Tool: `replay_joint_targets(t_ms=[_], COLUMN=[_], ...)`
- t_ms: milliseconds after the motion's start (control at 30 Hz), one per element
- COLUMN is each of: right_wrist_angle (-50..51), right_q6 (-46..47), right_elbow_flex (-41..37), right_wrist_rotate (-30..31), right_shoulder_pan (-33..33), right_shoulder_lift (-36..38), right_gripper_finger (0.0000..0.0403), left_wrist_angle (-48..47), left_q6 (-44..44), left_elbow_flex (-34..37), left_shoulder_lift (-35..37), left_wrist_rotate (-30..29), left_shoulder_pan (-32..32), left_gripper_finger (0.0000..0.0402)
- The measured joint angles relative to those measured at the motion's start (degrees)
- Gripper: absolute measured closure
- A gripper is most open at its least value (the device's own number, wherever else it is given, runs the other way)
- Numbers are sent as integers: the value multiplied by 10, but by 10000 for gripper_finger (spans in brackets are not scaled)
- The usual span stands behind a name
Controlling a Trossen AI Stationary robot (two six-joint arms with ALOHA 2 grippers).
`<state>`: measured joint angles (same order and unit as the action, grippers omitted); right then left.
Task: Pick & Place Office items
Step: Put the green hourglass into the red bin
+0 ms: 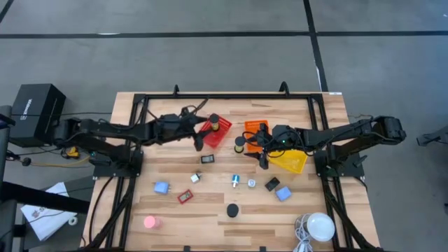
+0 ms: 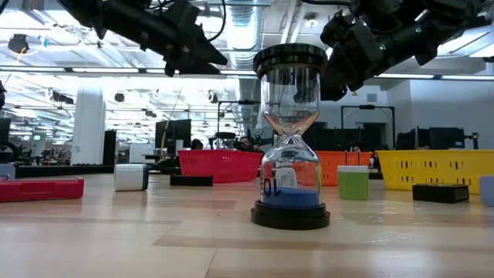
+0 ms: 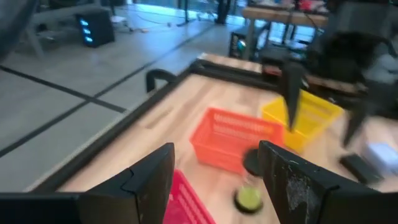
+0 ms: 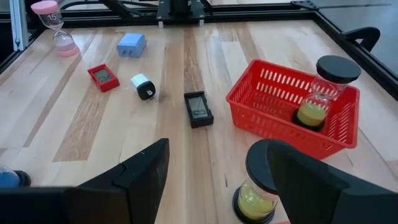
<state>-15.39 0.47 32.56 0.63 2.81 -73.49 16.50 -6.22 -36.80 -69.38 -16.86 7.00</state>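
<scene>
Between the baskets: 1 yellow-sand hourglass (image 4: 256, 190) is standing upright on the table, right of the red basket (image 4: 280, 99) and left of the orange basket (image 1: 255, 127).
Right gripper (image 4: 214, 149): I am seeing it released, just short of that hourglass, grasping nothing.
Left gripper (image 3: 214, 152): I am hovering it released and empty by the red basket's left edge.
Handling: I am judging it light, rigid, breakable glass, and tippy.
Hold: I am aiming for the narrow waist, squeezing gently.

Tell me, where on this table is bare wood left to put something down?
Bare wood lies at the front left, between the pink timer and black-capped timer. The back middle is crowded: red basket, orange basket, yellow basket under both arms.
</scene>
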Motion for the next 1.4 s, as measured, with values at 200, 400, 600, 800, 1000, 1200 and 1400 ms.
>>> replay_joint_targets(t_ms=[200,400,600,800,1000,1200,1400], right_wrist_angle=[-8,-20,-19,0,-2,-13,-69], right_q6=[-3,-6,-11,-62,-94,-56,-64], right_elbow_flex=[-1,30,73,94,101,99,100], right_wrist_rotate=[59,61,97,102,143,95,62], right_shoulder_pan=[7,20,26,12,12,45,56], right_shoulder_lift=[-46,-112,-165,-175,-165,-192,-241], right_gripper_finger=[143,143,143,143,142,142,142], left_wrist_angle=[1,3,3,3,3,3,3], left_q6=[0,0,0,0,0,0,0], left_elbow_flex=[24,26,26,26,26,26,26], left_shoulder_lift=[0,0,0,-1,-1,-1,-1], left_wrist_rotate=[4,4,4,4,4,5,5], left_shoulder_pan=[-24,-34,-34,-36,-36,-36,-36], left_gripper_finger=[176,176,176,176,180,183,185])
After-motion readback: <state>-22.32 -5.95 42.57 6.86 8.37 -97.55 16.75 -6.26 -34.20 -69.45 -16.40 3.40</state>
